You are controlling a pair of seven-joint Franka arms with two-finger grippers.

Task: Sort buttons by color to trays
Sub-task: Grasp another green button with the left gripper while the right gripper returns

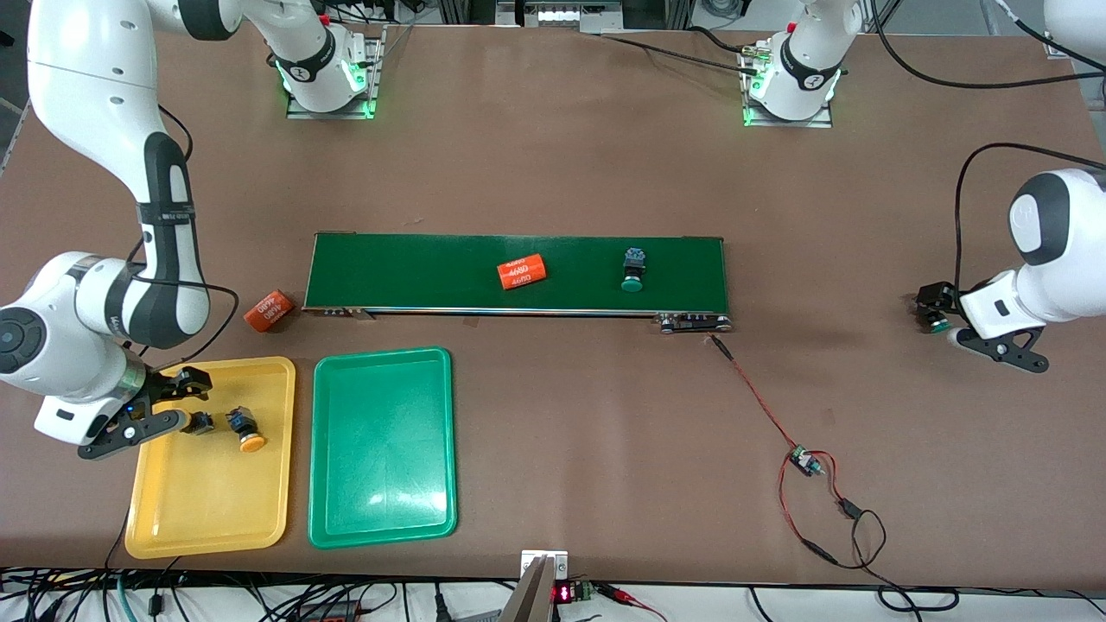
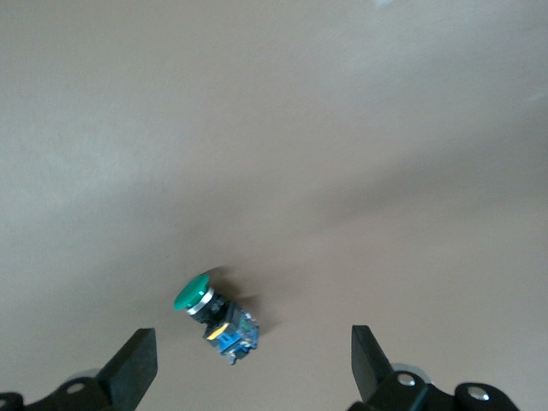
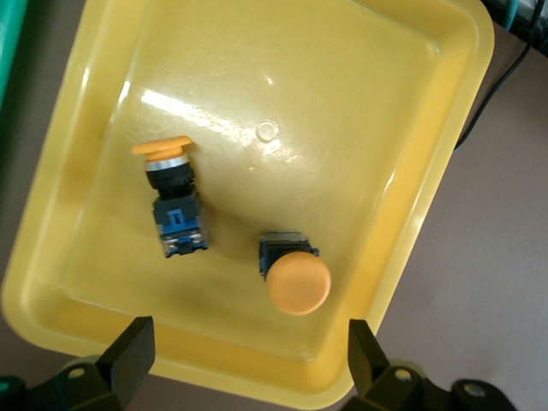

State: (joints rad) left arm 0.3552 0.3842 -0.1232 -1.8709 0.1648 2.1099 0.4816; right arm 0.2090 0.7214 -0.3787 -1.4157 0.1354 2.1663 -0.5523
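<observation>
Green button [image 2: 214, 315] lies on its side on the bare desk [image 1: 553, 173] at the left arm's end, directly under the left gripper [image 2: 248, 364], between its spread fingers [image 2: 133, 368], long axis slanting across the gap. Right gripper [image 3: 244, 364], fingers apart, hovers over the yellow tray [image 3: 445, 171], where both orange buttons [image 3: 295, 278] lie. Another green button [image 1: 634, 268] rests on the conveyor belt [image 1: 415, 272].

- Two yellow-orange buttons: one lying on its side [image 3: 169, 199], one cap-up [image 3: 295, 276], both in the yellow tray.
- Two green buttons: one [image 1: 633, 270] on the conveyor belt, one [image 2: 214, 313] on the bare counter [image 1: 553, 164].
- Two trays: one yellow tray [image 1: 186, 510], one green tray [image 1: 382, 449].
- Two orange cylinders with white print: one [image 1: 522, 272] on the belt, one [image 1: 269, 311] on the counter.
- One dark green conveyor belt [image 1: 415, 272].
- Two robot hands: the left hand [image 2: 253, 364] and the right hand [image 3: 248, 360].
</observation>
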